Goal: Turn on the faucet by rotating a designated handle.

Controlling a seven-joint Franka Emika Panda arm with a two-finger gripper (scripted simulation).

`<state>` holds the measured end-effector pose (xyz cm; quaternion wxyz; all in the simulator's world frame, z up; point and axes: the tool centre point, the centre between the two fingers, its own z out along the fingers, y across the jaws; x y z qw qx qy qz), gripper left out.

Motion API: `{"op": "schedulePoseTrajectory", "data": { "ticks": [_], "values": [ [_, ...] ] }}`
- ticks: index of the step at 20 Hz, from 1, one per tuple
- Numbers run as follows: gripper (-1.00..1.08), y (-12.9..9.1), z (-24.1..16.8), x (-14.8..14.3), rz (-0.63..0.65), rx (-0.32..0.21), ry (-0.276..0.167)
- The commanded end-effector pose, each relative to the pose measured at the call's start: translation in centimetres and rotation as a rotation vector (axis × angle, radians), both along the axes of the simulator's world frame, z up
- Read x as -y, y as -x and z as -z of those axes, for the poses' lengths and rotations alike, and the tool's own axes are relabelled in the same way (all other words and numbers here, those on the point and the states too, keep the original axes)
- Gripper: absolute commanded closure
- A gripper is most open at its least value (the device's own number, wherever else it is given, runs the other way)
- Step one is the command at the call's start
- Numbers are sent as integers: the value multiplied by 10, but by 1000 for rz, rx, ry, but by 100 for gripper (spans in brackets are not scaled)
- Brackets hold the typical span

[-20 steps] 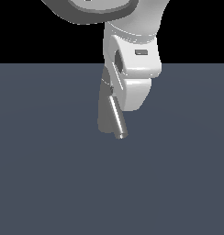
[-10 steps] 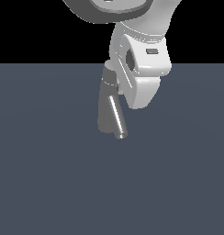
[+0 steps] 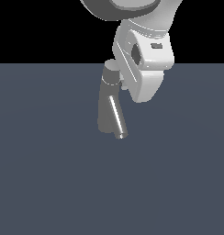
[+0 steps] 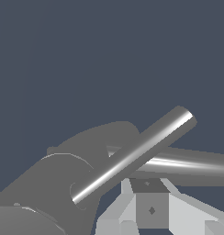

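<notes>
Flat, even simulator lighting is filling both views; the floor (image 3: 49, 183) is showing as uniform slate with no cast shadows, and the backdrop above it is rendering pure black. A narrow bright highlight is running along the spout (image 3: 116, 116), repeating on the tubes in the wrist view (image 4: 137, 156). Edges are appearing sharp but slightly jagged; no blur or lens distortion is showing.

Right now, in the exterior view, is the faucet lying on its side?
No, the faucet stands upright on the grey floor, its spout slanting downward.
</notes>
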<state>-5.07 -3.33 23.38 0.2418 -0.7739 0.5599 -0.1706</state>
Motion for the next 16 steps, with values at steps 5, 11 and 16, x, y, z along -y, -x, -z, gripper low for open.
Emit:
{"op": "schedulePoseTrajectory", "data": {
  "ticks": [5,11,16],
  "values": [
    [108,-14,-4,34,46,-2,5],
    [108,-25,-9,49,57,-5,5],
    [108,-33,-12,60,64,-6,6]
  ]
}}
